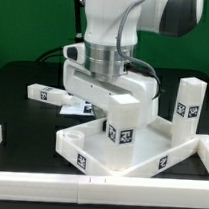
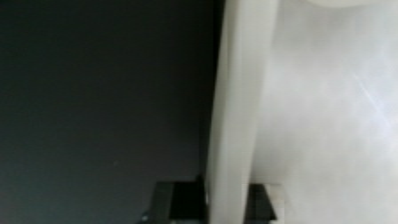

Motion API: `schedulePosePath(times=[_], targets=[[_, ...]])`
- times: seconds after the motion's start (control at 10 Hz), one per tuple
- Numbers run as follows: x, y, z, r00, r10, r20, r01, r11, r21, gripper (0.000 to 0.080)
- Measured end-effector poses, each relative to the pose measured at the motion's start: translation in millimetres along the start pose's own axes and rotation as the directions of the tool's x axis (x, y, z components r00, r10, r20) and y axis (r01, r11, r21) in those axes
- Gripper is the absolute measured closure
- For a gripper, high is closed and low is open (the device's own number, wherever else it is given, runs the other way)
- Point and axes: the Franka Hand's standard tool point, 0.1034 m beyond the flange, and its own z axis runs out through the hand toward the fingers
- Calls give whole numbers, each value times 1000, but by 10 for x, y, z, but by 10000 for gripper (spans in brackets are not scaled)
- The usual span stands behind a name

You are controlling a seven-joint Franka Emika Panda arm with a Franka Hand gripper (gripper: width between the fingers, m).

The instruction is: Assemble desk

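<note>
Pincer: clamped on rim of tabletop; fingertips hidden in exterior view, blurred at wrist.

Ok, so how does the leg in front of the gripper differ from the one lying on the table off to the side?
The front leg is upright; the lying leg is flat on its side. Neither leg is clamped in the gripper. The front leg is over the tabletop; the lying leg is on the black table, apart from the tabletop. Both are white square posts with black-and-white tags.
</note>
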Motion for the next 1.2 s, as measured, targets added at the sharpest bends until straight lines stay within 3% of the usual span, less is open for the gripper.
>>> schedulePosePath(times=[0.2, 0.3, 0.7, 0.8, 1.0, 1.2], targets=[[217, -161, -142, 947, -322, -16, 321, 947, -25, 742], [298, -243, -201, 864, -504, -24, 503, 864, -28, 742], [309, -188, -170, 724, -690, -5, 689, 724, -42, 742], [342, -204, -191, 657, -754, -3, 753, 656, -52, 742], [634, -421, -354, 398, -917, -20, 913, 398, -88, 742], [669, -387, -340, 286, -958, 6, 953, 284, -103, 742]])
